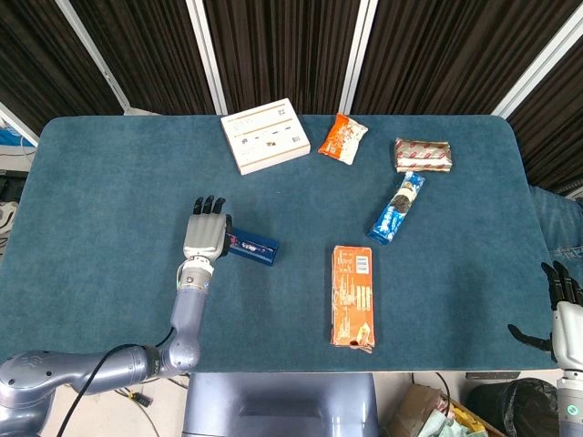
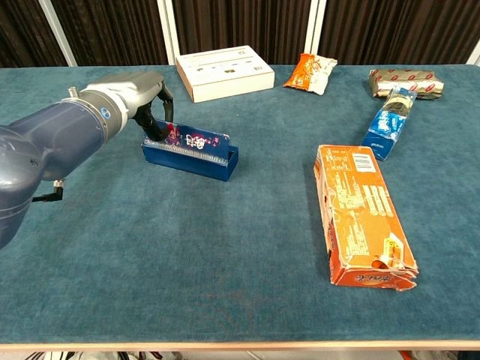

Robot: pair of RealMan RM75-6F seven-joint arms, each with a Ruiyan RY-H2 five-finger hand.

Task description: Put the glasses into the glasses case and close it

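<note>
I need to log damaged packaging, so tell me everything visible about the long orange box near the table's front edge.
The orange box is a long flat carton, seemingly cardboard, lying face up on the blue table with printed text and a small white barcode label near its far end. Its near end is torn and crumpled, with a ragged hole. It lies lengthwise, slightly angled in the chest view. Neither hand touches it, and nothing rests on it.

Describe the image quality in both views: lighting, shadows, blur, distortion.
Head view: even, soft light on the table, faint shadows, sharp throughout, slight wide-angle bowing of the table edges. Chest view: equally even light, the left hand and forearm loom large and a little soft close to the lens; the orange box is crisp.
</note>
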